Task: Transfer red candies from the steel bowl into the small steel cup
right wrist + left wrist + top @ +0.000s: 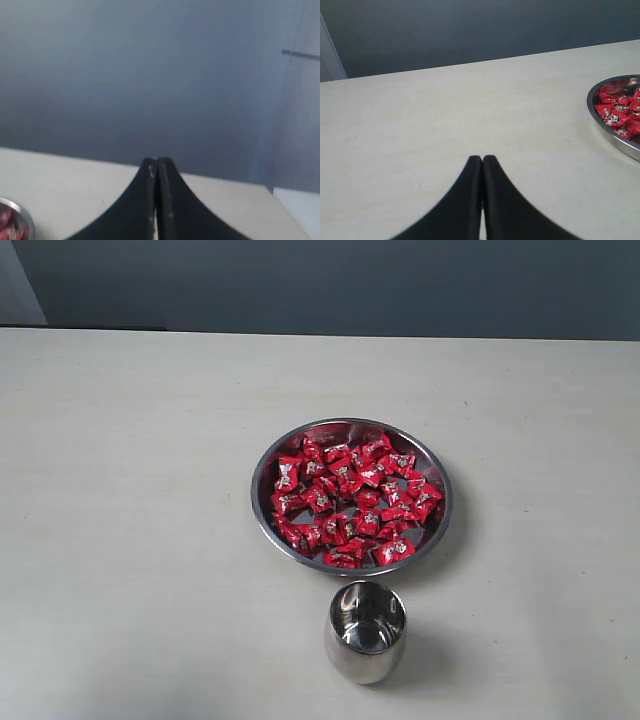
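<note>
The pale table fills nearly all of the exterior view, from the dark wall along the top edge down to the bottom. On it, a little right of the frame's centre, sits the steel bowl, wide and shallow. Neither of my arms shows in that view, so I place myself from the wrist cameras alone. My left gripper has its black fingers pressed together with nothing between them, above bare table. The bowl is cut off at the edge of that picture, ahead of the tips and well off to one side. My right gripper is likewise pressed together and empty. It looks mostly at the wall, with only a sliver of the bowl's rim showing in a corner. So the bowl lies between my two arms. Which one is nearer I cannot settle, though the left camera sees more of it. The small steel cup stands upright at lower centre of the exterior frame. It is just below the bowl's rim, near it and seemingly not touching. The red candies all lie in the bowl, heaped at every angle, so no single long axis guides a pinch. I would have to spread a gripper's fingers before reaching in.
</note>
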Controlling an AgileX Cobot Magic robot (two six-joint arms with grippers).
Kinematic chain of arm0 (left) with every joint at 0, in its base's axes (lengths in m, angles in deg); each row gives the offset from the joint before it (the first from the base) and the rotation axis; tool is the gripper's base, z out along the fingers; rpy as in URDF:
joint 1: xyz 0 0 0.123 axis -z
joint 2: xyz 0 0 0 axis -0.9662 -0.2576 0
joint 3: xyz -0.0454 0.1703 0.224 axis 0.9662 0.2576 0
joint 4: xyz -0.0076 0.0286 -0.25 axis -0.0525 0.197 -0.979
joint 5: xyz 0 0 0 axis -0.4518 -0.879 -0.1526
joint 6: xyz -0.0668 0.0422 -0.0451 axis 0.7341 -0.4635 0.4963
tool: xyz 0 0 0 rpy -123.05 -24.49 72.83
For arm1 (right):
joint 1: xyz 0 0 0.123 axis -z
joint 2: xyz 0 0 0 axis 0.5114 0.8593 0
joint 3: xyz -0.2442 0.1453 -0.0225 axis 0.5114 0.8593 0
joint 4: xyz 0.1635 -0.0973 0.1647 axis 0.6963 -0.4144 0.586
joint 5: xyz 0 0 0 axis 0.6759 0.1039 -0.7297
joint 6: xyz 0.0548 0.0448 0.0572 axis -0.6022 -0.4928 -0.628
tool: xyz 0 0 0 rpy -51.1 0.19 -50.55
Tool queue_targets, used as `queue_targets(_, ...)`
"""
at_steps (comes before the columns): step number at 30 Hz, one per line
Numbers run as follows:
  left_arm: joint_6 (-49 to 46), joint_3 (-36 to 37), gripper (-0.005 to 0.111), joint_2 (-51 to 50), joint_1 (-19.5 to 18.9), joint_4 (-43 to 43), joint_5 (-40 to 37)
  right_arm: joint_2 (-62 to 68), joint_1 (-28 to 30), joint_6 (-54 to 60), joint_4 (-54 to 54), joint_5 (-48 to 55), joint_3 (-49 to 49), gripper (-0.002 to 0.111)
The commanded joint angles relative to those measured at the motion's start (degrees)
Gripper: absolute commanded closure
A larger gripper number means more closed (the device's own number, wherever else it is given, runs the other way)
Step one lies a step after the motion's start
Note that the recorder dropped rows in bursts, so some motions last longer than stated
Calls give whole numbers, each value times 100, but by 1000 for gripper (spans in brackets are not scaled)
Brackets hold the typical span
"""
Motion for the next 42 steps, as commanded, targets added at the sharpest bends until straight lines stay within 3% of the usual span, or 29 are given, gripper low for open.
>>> queue_targets(1,32,29,106,25,-13,31,38,-22,7,10,53,-1489,6,109)
queue_targets(8,32,29,106,25,-13,31,38,-22,7,-2041,76,-2784,6,109)
queue_targets(13,32,29,106,25,-13,31,38,-22,7,-3376,40,-2494,6,109)
queue_targets(22,32,29,106,25,-13,31,38,-22,7,-3684,50,-1802,6,109)
queue_targets(30,32,29,106,25,-13,31,38,-22,7,-4354,50,-2097,6,109)
queue_targets(36,32,29,106,25,-13,31,38,-22,7,-4743,29,-485,6,109)
queue_targets(42,32,29,106,25,-13,31,38,150,7,-4743,311,-338,6,109)
